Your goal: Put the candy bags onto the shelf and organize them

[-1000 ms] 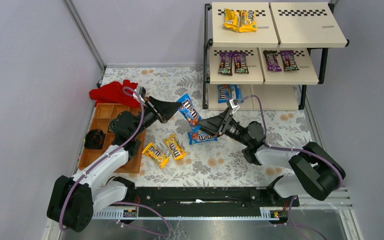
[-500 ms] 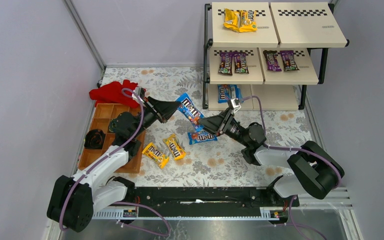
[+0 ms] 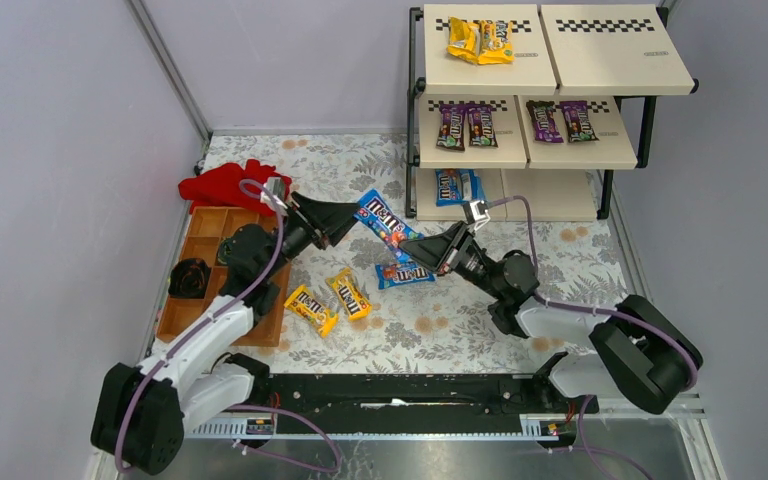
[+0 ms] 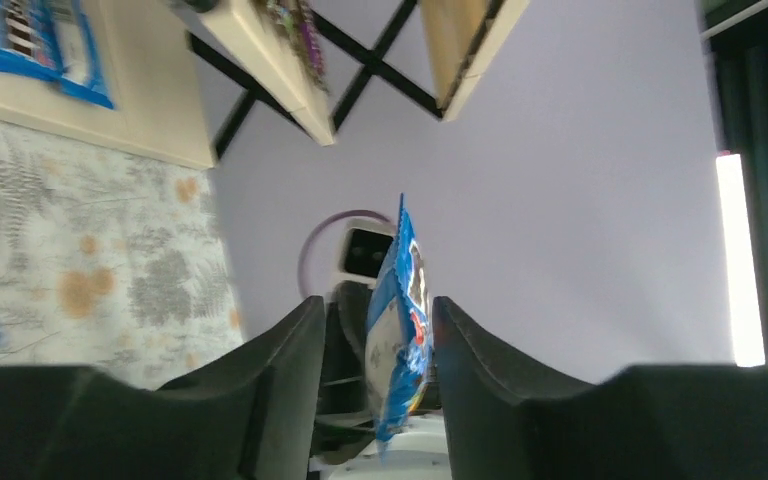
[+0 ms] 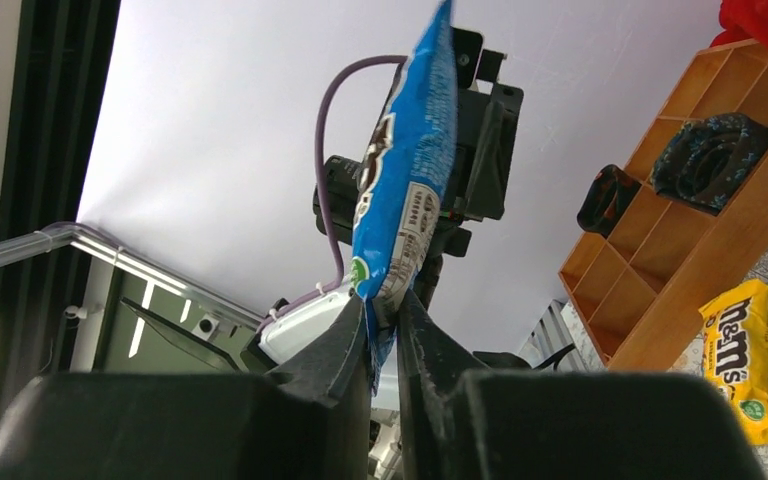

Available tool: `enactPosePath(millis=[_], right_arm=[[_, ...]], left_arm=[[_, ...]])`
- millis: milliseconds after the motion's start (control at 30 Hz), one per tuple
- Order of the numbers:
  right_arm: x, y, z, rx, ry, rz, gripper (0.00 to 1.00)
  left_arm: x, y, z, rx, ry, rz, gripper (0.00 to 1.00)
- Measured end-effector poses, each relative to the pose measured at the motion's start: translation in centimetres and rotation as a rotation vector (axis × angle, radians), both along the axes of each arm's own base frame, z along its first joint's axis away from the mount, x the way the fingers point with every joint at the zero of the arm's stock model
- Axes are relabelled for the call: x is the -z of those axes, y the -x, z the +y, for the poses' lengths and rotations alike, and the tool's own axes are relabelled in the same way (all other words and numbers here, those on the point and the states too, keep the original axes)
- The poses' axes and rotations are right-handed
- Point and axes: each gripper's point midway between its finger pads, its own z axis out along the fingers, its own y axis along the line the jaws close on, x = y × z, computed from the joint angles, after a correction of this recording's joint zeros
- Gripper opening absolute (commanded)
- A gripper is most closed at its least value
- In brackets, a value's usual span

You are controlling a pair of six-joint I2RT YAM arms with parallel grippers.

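Right pincer [image 5: 383, 310] is pressed tight on the bottom edge of the blue candy bag [image 5: 405, 190], and the packet stands straight up out of the tips. Opposite, the left pincer [image 4: 375, 305] is spread wide. The same bag hangs edge-on between its fingers [image 4: 280, 370], with open space on at least one side. I read this as a mid-air handover, with the right arm now doing the carrying and the bag clear of the counter [image 3: 460, 330]. From overhead the bag [image 3: 385, 222] bridges the pair, with the left pincer [image 3: 352, 220] at its 9 o'clock and the right pincer [image 3: 413, 250] at its 5 o'clock. Moving outward, a second blue bag [image 3: 407, 272] lies flat just at 6 o'clock, and two yellow bags [image 3: 350, 293] wait at 7 o'clock. The shelf [image 3: 600, 60] stands at 1 o'clock, with shelved blue bags [image 3: 455, 185] already on its bottom tier. Next, I'd say, the left arm needs to back off toward 9 o'clock. The right should then swing toward 1 o'clock and slide the bag in low beside those, and clearance under the middle board looks tight. Compared with a second ago, the right pincer has closed on the bag and the bag has stayed about where it was. The counter bags and shelf stock haven't moved.
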Motion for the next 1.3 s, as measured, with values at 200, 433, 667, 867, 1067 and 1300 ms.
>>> enactPosePath(millis=[200,433,667,867,1067,1300], right_arm=[[0.8,-0.9,-1.2,0.060,0.080,0.015,0.11],[7.8,-5.7,-7.3,0.247,0.286,0.197,0.10],[14.4,-8.2,-17.9,0.469,0.391,0.418,0.10],[15.1,-8.9,-24.2,0.609,0.412,0.461,0.10],[15.2,-11.0,-28.3,0.687,0.401,0.500,0.11],[16.0,-14.8,-30.6,0.704,0.377,0.510,0.12]], left_arm=[[2.1,0.2,1.5,-0.104,-0.183,0.022,0.98],[1.7,-0.5,3.1,-0.179,-0.445,-0.007,0.99],[-2.9,-2.2,1.4,-0.129,-0.601,-0.111,0.99],[-4.6,-2.6,0.6,-0.132,-0.578,-0.157,0.99],[-9.1,-4.5,0.7,-0.203,-0.598,-0.270,0.99],[-11.6,-4.3,2.5,-0.303,-0.701,-0.437,0.99]])
